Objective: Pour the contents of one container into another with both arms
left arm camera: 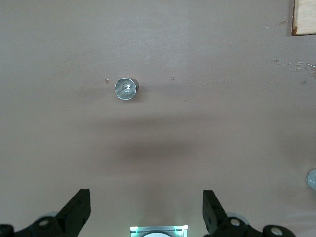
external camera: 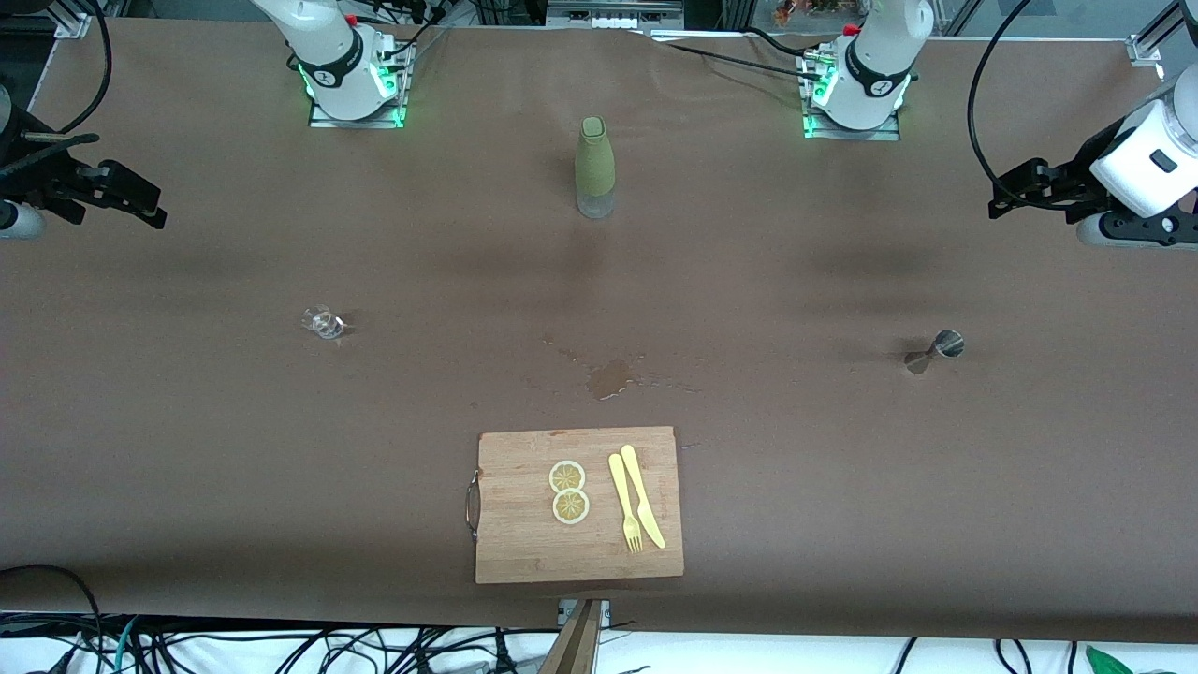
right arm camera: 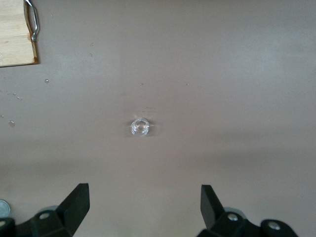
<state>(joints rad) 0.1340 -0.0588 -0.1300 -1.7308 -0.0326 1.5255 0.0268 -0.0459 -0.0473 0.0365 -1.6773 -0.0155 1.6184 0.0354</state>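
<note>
Overall, a long table (external camera: 187,449) covered in brown paper is seen, with aluminium framing along the robots' edge and loose cables (external camera: 309,646) hanging along the edge nearest the front camera. A green-sleeved bottle (external camera: 594,167) stands upright between the two arm bases. A small clear glass (external camera: 324,322) sits toward the right arm's end, a metal jigger (external camera: 939,349) toward the left arm's end, and a wet spill (external camera: 610,377) is spread between them, just farther from the front camera than a wooden cutting board (external camera: 578,552). On the board two lemon slices (external camera: 568,491) lie touching, beside a yellow knife (external camera: 643,494) and fork (external camera: 625,504). The left gripper (external camera: 1011,192) is held in the air over the left arm's end of the table, the right gripper (external camera: 126,198) over the right arm's end; both are spread wide and hold nothing. Both arms wait. Only the left wrist view looks straight down into the jigger's cup, with scattered droplets (left arm camera: 296,64) nearby. Only the right wrist view shows the board's metal handle (right arm camera: 33,22) close up, and the glass seen from above.
</note>
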